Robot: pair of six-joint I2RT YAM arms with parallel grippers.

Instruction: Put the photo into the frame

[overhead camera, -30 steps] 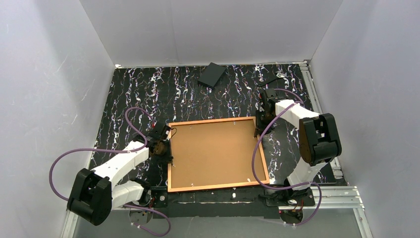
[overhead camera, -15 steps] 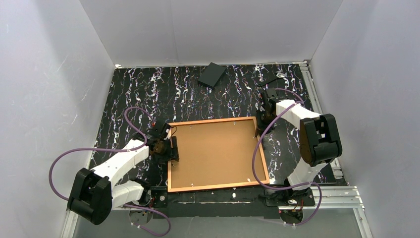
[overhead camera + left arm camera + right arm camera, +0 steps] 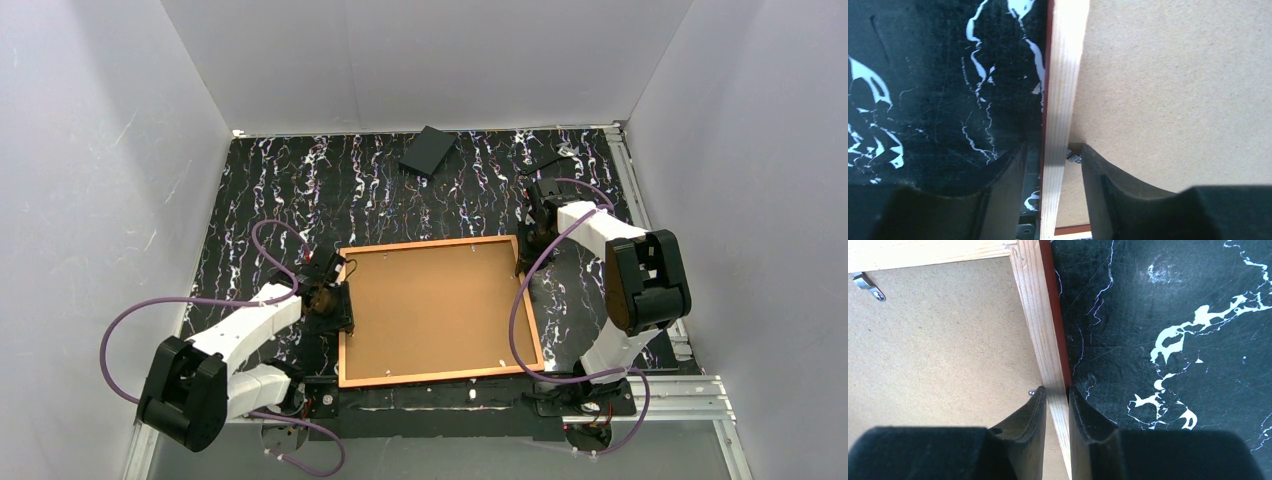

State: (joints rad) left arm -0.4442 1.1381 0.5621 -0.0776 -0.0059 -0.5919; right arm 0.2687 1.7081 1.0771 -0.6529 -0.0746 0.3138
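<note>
Orange-red frame [image 3: 430, 243] lies back-up. The left hand [image 3: 1052, 147] has slackened, fingers apart astride the rail. The right hand [image 3: 1057, 392] clamps it. Regrip likely due.

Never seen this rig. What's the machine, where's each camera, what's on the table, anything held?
Two small robot arms, left and right, are bolted at the near edge of a black marbled table. The wide picture looks down from above and behind them. The two close-ups come from a camera on each wrist, so the dark wedges at the bottom are that arm's own fingers. On the table lies the frame, back up, with a brown board in it, and a flat black thing sits near the far wall. The right hand pinches the frame's right rail. The left hand straddles the left rail, open, with gaps either side. No photo shows.
</note>
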